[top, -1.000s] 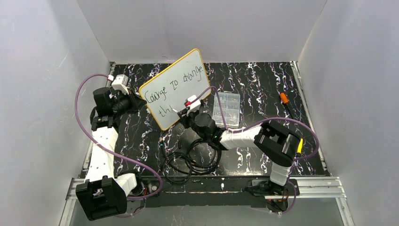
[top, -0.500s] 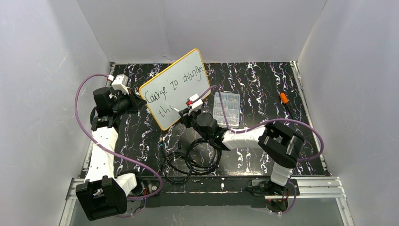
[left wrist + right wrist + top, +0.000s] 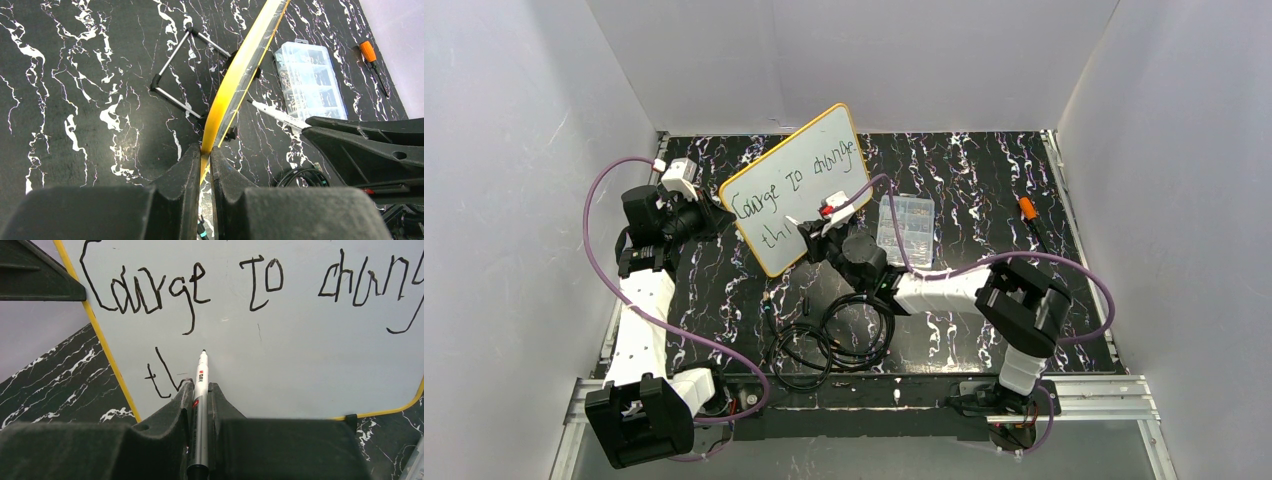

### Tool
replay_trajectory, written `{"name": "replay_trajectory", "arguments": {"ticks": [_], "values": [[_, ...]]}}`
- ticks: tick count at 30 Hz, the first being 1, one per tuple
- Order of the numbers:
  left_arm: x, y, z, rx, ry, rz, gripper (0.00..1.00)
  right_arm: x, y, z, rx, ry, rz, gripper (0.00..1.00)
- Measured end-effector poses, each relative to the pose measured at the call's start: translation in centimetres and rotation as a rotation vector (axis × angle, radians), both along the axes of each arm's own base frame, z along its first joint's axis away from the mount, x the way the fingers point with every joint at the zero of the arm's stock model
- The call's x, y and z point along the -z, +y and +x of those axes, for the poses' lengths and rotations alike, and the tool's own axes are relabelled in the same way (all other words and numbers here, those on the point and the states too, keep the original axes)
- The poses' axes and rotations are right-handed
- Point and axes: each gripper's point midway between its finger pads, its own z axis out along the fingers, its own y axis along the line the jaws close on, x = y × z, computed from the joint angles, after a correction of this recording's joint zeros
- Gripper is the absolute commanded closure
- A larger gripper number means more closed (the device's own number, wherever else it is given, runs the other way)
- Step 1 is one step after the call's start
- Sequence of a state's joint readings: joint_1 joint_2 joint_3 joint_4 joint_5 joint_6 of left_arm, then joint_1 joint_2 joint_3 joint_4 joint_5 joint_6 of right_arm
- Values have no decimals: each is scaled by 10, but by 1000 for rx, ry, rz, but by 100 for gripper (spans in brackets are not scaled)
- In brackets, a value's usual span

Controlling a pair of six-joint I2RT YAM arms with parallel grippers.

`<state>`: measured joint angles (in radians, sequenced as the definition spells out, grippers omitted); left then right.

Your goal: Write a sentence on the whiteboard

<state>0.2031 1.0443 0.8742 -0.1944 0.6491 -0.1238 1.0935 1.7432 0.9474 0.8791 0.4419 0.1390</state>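
The whiteboard (image 3: 799, 185), white with a yellow-orange rim, stands tilted at the back left. My left gripper (image 3: 709, 218) is shut on its left rim, seen edge-on in the left wrist view (image 3: 235, 90). The sentence (image 3: 796, 178) reads "Courage to change" with "thi" below; it also shows in the right wrist view (image 3: 190, 285). My right gripper (image 3: 200, 387) is shut on a silver marker (image 3: 200, 405), tip pointing at the board face just right of the "thi". In the top view the right gripper (image 3: 809, 232) and marker (image 3: 796, 225) are in front of the board's lower part.
A clear compartmented parts box (image 3: 905, 232) lies right of the board. An orange-handled screwdriver (image 3: 1029, 213) lies at the far right. Black coiled cables (image 3: 829, 340) lie at the front centre. A wire stand (image 3: 172, 75) props the board from behind.
My right gripper with the marker has moved slightly up. The left gripper and the board have not moved.
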Motion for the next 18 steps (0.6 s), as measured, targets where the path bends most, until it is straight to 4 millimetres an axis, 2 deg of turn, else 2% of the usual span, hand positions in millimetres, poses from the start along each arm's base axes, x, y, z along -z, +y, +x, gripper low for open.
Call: {"name": "replay_trajectory", "arguments": {"ticks": [9,18], "values": [[0,0,0,1,-1,-1,100,13,6,3,0,5,-23,99],[0,3,2,-13,-3,8,100,14,9,7,12,-2,-22,99]]}}
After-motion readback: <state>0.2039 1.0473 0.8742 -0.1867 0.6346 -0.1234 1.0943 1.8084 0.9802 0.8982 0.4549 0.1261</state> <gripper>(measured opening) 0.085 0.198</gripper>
